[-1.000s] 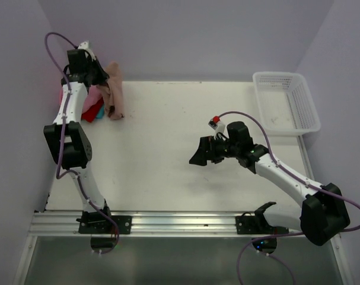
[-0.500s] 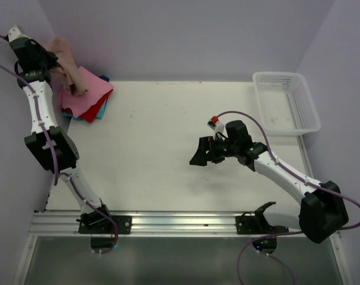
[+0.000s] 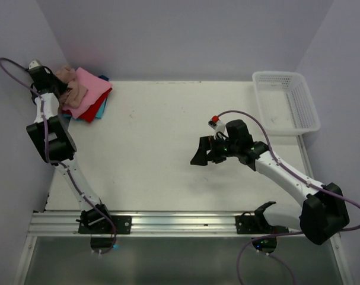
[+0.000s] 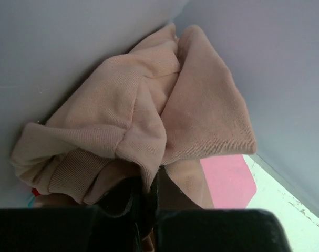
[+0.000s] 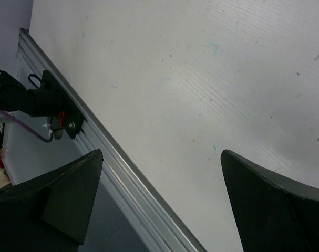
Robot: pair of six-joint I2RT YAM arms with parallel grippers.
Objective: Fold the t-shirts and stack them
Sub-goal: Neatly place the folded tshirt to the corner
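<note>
L gripper (image 4: 148,195) clenched on bunched dusty-pink t-shirt (image 4: 148,115) at far-left corner of table (image 3: 162,124) over folded stack (image 3: 93,96), R gripper (image 3: 198,157) gaping, empty: best carry shirt mid-table, spread flat w/ both.

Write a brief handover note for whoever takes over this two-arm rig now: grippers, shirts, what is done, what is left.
Left gripper: shut on the bunched dusty-pink cloth t-shirt, at the far-left corner by the wall.
Right gripper: open, holding nothing, over the middle of the white table.
Stack of folded cloth shirts, bright pink on top, red, light blue and navy beneath: far-left corner of the table.
Done: those four look folded and stacked.
Left: spread the dusty-pink t-shirt flat, fold it, add it to the stack.
</note>
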